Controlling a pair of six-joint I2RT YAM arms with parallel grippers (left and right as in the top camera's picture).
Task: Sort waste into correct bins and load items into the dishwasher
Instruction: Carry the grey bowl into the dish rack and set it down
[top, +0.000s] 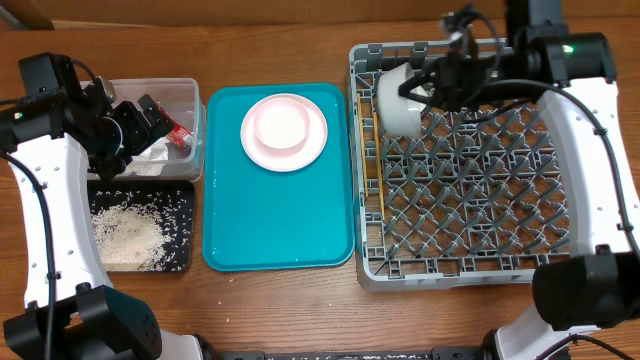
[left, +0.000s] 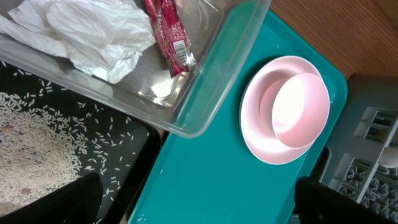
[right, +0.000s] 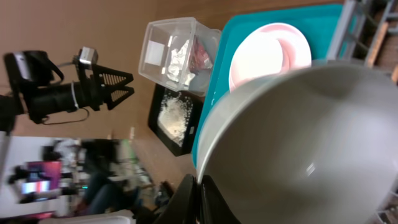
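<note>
I noted the white bowl (right: 298, 143) pinched at its rim by the right fingers (right: 181, 200), at the dish rack's (top: 460, 278) corner. The left fingers (left: 68, 199) stood wide apart above the clear tub (left: 211, 93).

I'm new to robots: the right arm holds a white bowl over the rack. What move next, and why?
Probably lower it onto the pegs: the right fingers pinch the white bowl by its rim, tilted over the grey rack, not yet released.
</note>
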